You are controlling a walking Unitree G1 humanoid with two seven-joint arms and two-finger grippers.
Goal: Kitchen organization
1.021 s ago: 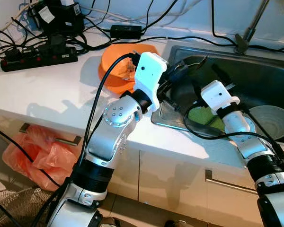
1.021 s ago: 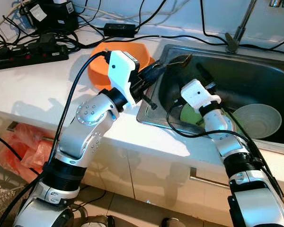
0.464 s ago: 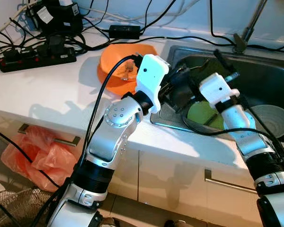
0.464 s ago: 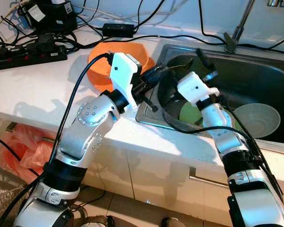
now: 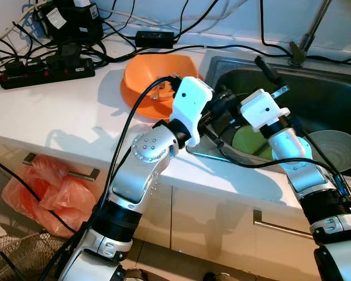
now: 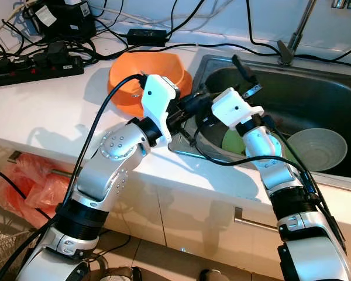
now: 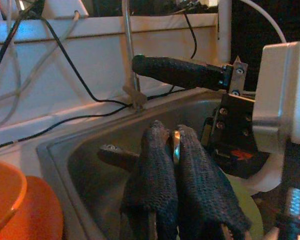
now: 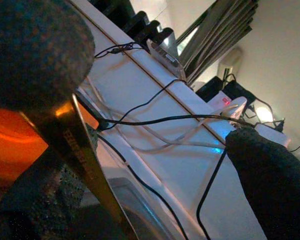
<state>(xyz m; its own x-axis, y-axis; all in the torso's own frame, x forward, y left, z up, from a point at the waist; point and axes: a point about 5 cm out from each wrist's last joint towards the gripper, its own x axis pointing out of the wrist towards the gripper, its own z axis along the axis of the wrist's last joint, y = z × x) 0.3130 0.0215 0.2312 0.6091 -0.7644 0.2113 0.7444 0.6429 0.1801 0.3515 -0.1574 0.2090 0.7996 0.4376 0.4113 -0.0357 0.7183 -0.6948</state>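
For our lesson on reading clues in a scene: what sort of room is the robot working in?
Most likely a home kitchen: a steel sink set in a white counter, a tap behind it, and an orange bowl and grey bowl.

One orange bowl (image 5: 154,83), one green plate (image 5: 250,140), one grey bowl (image 5: 334,150), two power strips (image 5: 47,71).

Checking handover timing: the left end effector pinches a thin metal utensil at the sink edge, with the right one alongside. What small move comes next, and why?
Probably close the right end effector on the metal utensil. Its fingers are spread, the strip appears to run between them, and the left end effector is clamped on it over the sink.
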